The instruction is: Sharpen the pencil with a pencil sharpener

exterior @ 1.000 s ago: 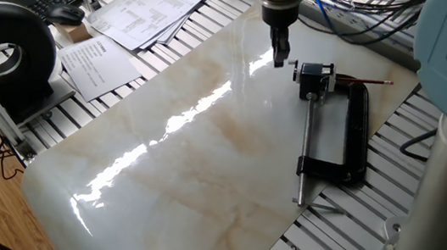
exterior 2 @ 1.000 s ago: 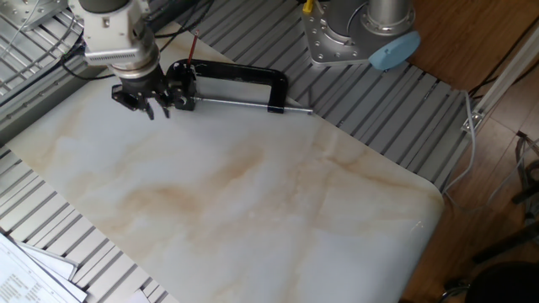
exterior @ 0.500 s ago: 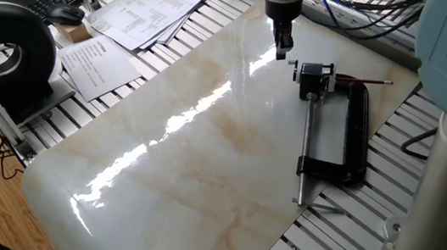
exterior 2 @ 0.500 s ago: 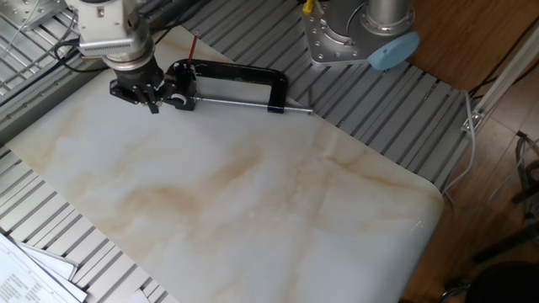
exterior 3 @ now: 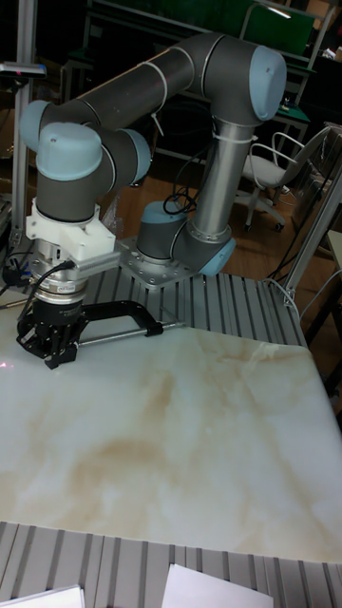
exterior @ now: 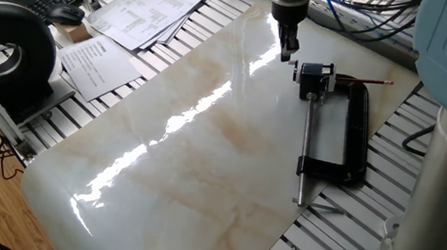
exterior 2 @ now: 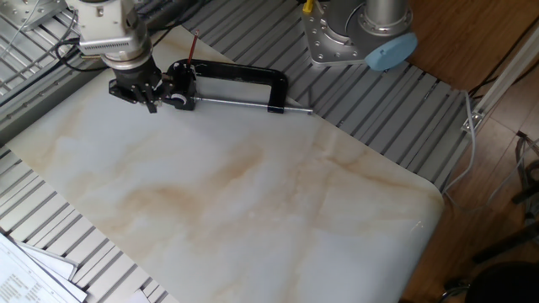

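Note:
The small black-and-silver pencil sharpener [exterior: 314, 75] is held at the head of a black C-shaped clamp [exterior: 356, 136] lying on the marble board. The thin red-brown pencil [exterior: 369, 82] sticks out of the sharpener toward the board's edge and shows as a thin red line in the other fixed view as pencil [exterior 2: 193, 46]. My gripper [exterior: 286, 51] hangs just beside the sharpener [exterior 2: 180, 86], fingers pointing down and closed, with nothing between them. It also shows as gripper [exterior 2: 150, 103] and gripper [exterior 3: 50, 356], next to the clamp [exterior 3: 125, 309].
The clamp's long steel screw rod [exterior: 307, 147] runs along the board. Papers [exterior: 137, 12] and a black round device [exterior: 2, 58] sit off the board's far side. Cables [exterior: 362, 1] lie behind the gripper. The arm's base [exterior 2: 358, 34] stands on the slatted table.
My gripper has shifted slightly toward the back edge of the board, staying beside the sharpener. Pencil, sharpener and clamp have not moved.

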